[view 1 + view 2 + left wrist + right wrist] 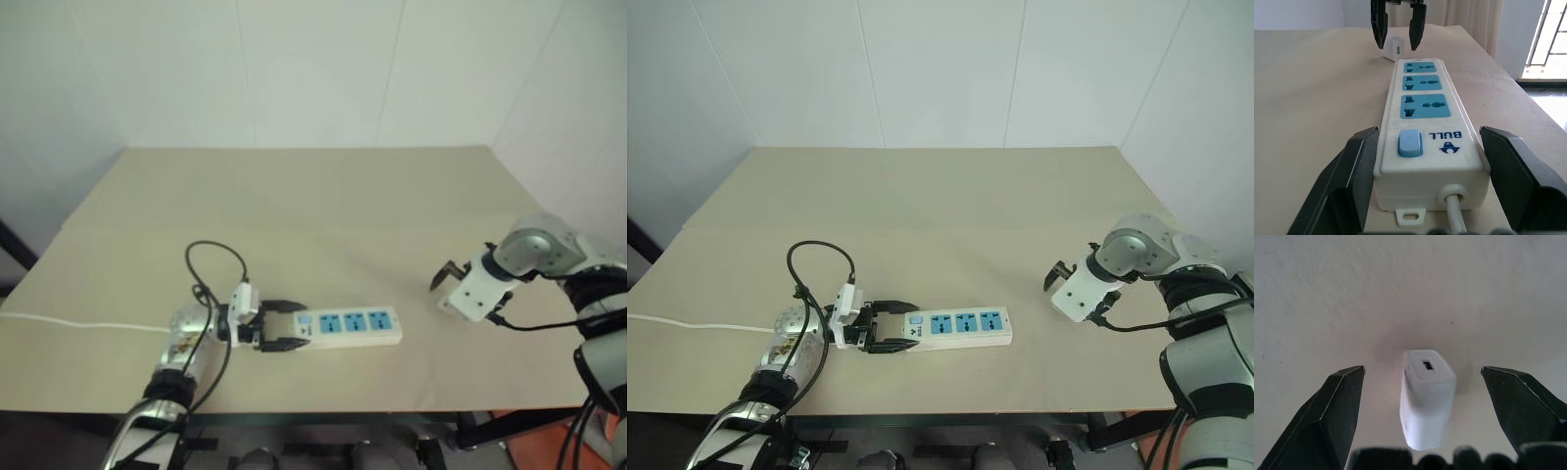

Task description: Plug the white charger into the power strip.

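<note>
Long flat white plastic power strip [958, 328] with three blue socket panels, lying flat on the beige tabletop [921, 215], switch end toward the left gripper [890, 327]. Left gripper's two black fingers set either side of the strip's switch end, partly closed, apparently bracing it; actual contact of finger against casing hard to confirm in the left wrist view. Thin white cord [69, 322] running from that end away from the strip toward the table's left edge.

Small white rounded-cube charger [1426, 396] resting on the tabletop beyond the strip's far end, near it but apart, with its USB slot facing sideways. Right gripper [1422, 416] pointing steeply down over the charger, black fingers spread wide to either side, neither touching it.

Risks, as judged: charger tipped or pushed aside if one finger lands first; slip from the rounded smooth casing under an off-centre pinch; strip sliding at insertion if the left brace is loose.

Charger's prongs hidden, presumably beneath, so orientation for the sockets unknown. Charger itself covered by the right gripper in the head views.
</note>
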### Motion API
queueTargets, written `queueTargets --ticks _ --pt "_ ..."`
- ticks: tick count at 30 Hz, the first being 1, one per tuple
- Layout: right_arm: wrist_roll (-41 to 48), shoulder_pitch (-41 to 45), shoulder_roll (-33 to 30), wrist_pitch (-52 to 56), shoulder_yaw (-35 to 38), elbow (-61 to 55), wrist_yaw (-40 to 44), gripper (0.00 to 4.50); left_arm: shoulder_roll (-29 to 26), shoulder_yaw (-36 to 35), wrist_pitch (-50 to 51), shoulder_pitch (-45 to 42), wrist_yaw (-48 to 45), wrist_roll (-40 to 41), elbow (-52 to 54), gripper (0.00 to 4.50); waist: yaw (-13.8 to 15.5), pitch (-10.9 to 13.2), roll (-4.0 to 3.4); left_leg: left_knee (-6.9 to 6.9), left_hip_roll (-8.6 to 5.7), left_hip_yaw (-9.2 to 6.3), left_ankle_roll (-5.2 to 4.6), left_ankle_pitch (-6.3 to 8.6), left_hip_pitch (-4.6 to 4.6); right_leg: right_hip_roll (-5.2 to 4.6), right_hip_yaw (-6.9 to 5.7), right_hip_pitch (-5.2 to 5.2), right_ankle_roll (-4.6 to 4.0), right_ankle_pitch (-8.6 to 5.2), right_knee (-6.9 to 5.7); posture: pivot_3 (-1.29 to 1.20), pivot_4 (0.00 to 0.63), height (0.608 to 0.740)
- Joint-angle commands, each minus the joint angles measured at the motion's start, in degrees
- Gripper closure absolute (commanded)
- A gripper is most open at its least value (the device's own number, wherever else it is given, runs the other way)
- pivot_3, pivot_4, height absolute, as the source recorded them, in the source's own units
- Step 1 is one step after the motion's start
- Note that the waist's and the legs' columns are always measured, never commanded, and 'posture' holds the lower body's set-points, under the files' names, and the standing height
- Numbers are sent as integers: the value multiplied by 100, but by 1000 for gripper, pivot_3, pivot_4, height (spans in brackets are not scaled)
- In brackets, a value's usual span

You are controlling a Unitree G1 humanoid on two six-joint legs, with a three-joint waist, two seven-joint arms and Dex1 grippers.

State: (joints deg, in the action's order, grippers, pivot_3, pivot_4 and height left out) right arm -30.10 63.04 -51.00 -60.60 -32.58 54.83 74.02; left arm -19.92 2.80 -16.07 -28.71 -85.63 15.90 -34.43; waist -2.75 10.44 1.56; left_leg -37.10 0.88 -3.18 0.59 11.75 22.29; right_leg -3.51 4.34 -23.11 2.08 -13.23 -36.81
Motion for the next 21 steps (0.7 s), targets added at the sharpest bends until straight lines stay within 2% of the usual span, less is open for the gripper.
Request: queueTargets --ticks 1,8,11,19,21 --pt "-55 212 7 -115 -3 68 -119 0 -32 204 113 176 12 -98 70 1422 -1 0 0 0 0 0 0 0 0 0 0 0 0 0 0 0 150 740" --pt "-278 346 92 -267 -172 291 -219 0 -31 250 163 264 119 -85 216 1422 1 0 0 0 0 0 0 0 0 0 1 0 0 0 0 0 150 740" --pt "-437 408 125 -344 -249 412 -360 619 -48 263 135 304 174 -107 236 1422 3 0 0 1 0 0 0 0 -1 0 1 1 0 0 0 0 150 740" --pt "-780 504 196 -375 -397 630 -699 3363 -76 281 158 423 262 -97 345 1422 -1 -1 -3 2 0 1 0 0 -5 0 2 2 -1 -1 -2 0 150 740" --pt "-859 516 215 -389 -407 658 -874 3395 -76 289 162 430 281 -97 359 1422 -2 -2 -3 2 0 1 0 0 -7 0 2 4 -2 -1 -2 0 150 740"
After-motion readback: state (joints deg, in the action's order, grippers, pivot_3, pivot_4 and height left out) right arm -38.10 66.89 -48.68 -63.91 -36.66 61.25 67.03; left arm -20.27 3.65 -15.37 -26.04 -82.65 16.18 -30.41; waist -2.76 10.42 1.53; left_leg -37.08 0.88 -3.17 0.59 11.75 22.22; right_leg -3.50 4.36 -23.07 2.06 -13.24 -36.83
